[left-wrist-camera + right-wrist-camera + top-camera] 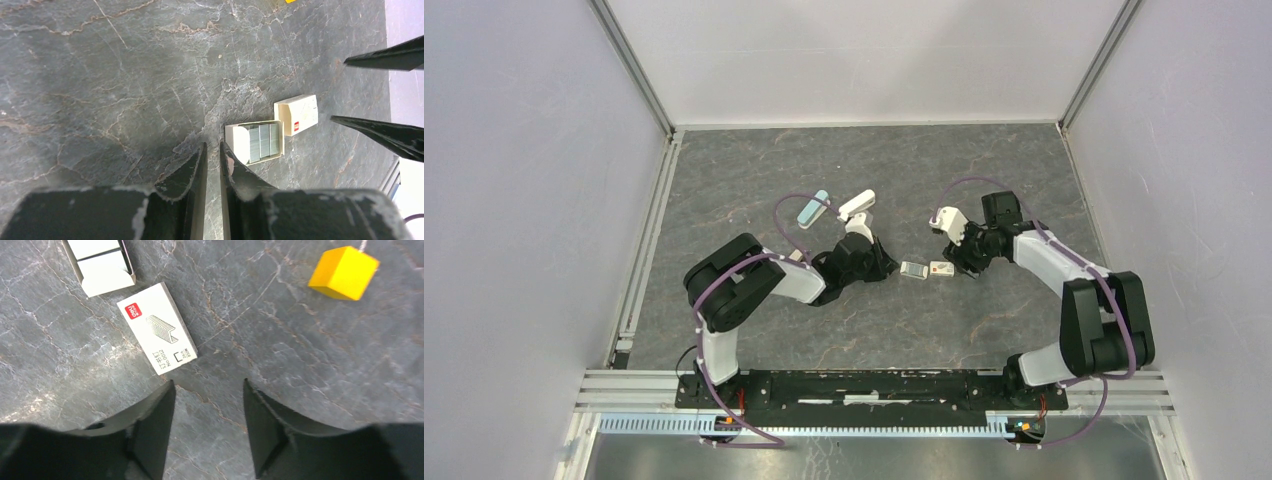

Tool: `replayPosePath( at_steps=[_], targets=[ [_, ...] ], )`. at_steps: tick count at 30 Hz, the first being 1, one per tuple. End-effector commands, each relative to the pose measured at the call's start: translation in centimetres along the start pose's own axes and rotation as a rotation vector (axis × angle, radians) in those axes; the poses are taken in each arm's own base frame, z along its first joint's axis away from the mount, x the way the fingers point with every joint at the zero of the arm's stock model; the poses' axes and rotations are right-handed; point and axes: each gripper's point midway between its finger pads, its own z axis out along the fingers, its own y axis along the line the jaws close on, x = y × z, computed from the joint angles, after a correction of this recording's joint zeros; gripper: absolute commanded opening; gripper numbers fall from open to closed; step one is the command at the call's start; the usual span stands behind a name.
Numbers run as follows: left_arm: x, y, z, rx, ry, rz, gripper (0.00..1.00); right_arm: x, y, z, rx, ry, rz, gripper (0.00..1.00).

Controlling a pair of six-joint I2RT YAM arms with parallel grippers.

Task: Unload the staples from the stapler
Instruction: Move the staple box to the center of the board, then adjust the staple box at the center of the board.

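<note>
your right pincer (209,385) hangs open, empty, beside the staple box (157,327); left pincer (213,145) is closed. looks like drop-off, next lift clear.

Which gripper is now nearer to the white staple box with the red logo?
Right. The right gripper is just beside the box, jaws open. The left gripper is farther, with the open staple tray between it and the box.
</note>
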Motion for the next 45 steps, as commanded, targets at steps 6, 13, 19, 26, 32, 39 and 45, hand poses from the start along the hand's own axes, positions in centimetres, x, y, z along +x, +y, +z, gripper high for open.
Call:
replayPosePath(
  at_steps=[6, 13, 19, 26, 32, 39, 45],
  targets=[
    [-1.7, -1.2, -2.6, 0.043, -0.075, -0.002, 0.24, -3.5, 1.6, -1.9, -0.143, -0.147, -0.273, 0.95],
    [-3.7, -1.3, -6.2, 0.067, -0.177, 0.11, 0.33, -3.6, 4.2, -1.0, -0.287, -0.263, -0.655, 0.98],
    [-5.6, -0.4, -10.1, 0.075, -0.317, 0.154, 0.49, -5.5, 2.7, 0.0, -0.334, -0.283, -0.605, 0.97],
    [-6.6, 0.4, -13.7, 0.077, -0.402, 0.182, 0.54, -5.9, 3.7, 1.3, -0.364, -0.27, -0.51, 0.9],
    [-7.0, 0.9, -15.9, 0.077, -0.436, 0.174, 0.56, -7.6, 4.0, 2.5, -0.27, -0.236, -0.469, 0.94],
    [-6.3, 1.5, -17.1, 0.086, -0.431, 0.16, 0.56, -7.1, 3.8, 4.4, -0.273, -0.157, -0.386, 0.89],
    [-5.7, 2.1, -17.1, 0.086, -0.421, 0.148, 0.57, -7.3, 3.6, 5.0, -0.264, -0.148, -0.345, 0.83]
  ],
)
